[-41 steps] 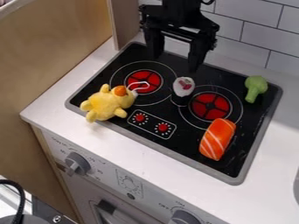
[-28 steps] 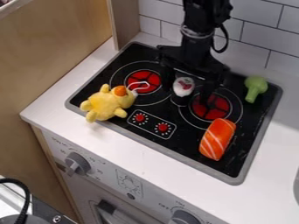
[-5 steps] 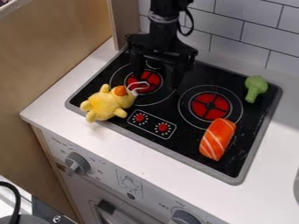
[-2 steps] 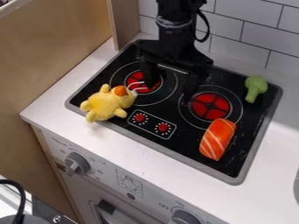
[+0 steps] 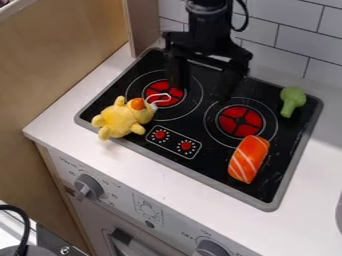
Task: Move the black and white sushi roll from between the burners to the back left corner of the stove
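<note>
In the camera view, the black tool (image 5: pixel 202 92) hangs over the upper part of the black stovetop (image 5: pixel 217 152), between and slightly above the left burner (image 5: pixel 164 93) and the right burner (image 5: pixel 240 121). It is released, its two fingers spread well apart; the tips seem to sit just above the glass, though their height is hard to judge.

The yellow plush duck (image 5: pixel 118 120), the toy closest to the tool, lies at the stovetop's left edge, across the grey rim, with its orange beak (image 5: pixel 137 103) and a thin white loop (image 5: pixel 159 96) toward the left burner. The salmon piece (image 5: pixel 249 159), orange with pale stripes, lies below the right burner. The green broccoli (image 5: pixel 292 101) rests near the upper right corner.

Two small red dials (image 5: pixel 159 134) are set between the burners and the front rim. The stovetop sits in a white countertop (image 5: pixel 150 174), with grey knobs (image 5: pixel 89 187) on the front panel below and white wall tiles (image 5: pixel 300 47) behind.
</note>
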You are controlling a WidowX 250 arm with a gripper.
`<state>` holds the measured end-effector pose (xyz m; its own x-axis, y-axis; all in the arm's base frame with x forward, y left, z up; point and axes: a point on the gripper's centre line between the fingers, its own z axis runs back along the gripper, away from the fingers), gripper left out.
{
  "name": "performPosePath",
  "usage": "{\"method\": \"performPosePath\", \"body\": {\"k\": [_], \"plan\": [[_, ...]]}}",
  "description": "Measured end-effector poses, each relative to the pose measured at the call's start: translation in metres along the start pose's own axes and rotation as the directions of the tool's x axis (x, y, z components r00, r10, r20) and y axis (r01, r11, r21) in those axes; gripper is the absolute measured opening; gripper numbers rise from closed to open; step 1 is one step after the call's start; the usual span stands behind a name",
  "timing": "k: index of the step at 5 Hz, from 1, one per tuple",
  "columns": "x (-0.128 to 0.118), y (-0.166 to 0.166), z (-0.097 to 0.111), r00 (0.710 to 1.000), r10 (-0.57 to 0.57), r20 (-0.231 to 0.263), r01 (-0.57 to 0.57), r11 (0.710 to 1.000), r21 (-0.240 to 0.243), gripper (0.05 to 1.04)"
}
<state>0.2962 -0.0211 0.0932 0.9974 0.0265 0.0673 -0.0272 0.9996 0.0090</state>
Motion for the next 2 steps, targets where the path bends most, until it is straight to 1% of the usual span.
{"method": "performPosePath", "body": {"k": [1, 2], "plan": [[-0.0002, -0.0016, 0.0033, 1.000, -0.014, -0.015, 0.014, 1.000, -0.009, 0.999], [0.0005, -0.0030, 0.0061, 0.999, -0.039, -0.017, 0.039, 0.999, -0.018, 0.999]]}}
